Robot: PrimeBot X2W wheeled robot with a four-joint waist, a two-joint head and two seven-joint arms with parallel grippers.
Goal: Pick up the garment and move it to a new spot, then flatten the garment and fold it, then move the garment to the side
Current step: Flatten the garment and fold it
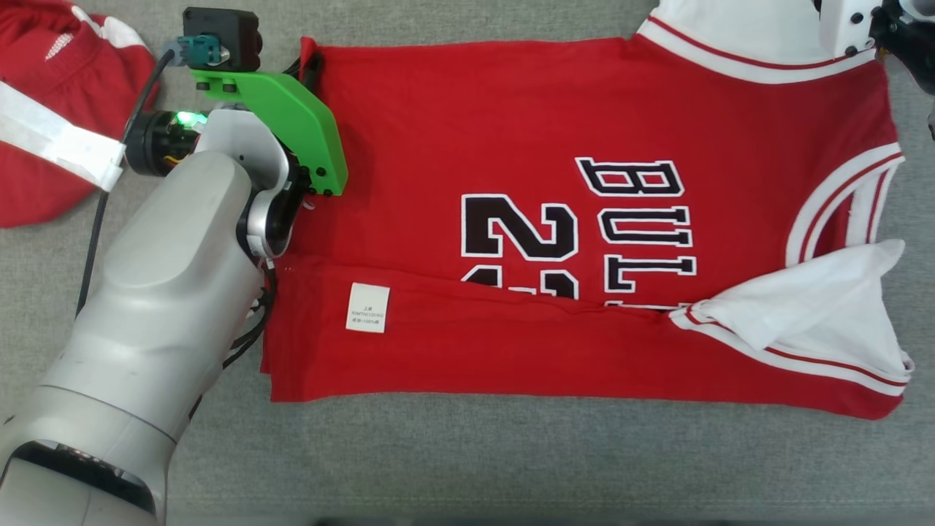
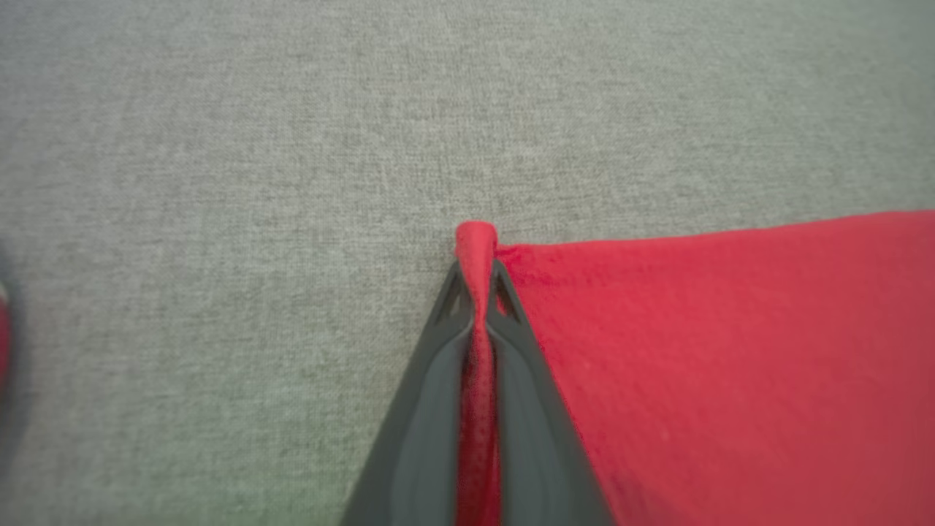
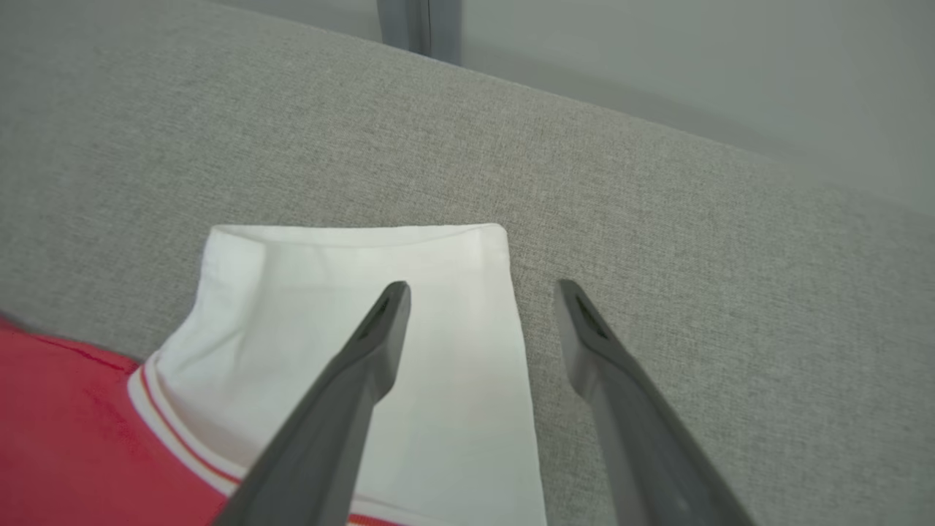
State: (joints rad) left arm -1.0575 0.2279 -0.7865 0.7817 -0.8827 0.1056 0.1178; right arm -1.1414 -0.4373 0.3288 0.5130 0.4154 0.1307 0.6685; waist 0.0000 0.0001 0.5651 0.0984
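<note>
Your left gripper (image 2: pixel 476 274) has its fingers clamped on the far hem corner of the jersey (image 1: pixel 584 146), with a nub of red cloth poking past the tips. Your right gripper (image 3: pixel 482 292) hangs with fingers apart above the white sleeve (image 3: pixel 292 307), one finger over it and the other over the grey pad (image 1: pixel 511 460). I judge the best move is to straddle the sleeve's edge and pinch it. Then lift both ends level, keeping the far edge taut as you carry it toward the near fold. The jersey lies flat on the pad. Its long axis runs left to right in the head view, hem to your left, shoulders to your right, near edge already turned over.
</note>
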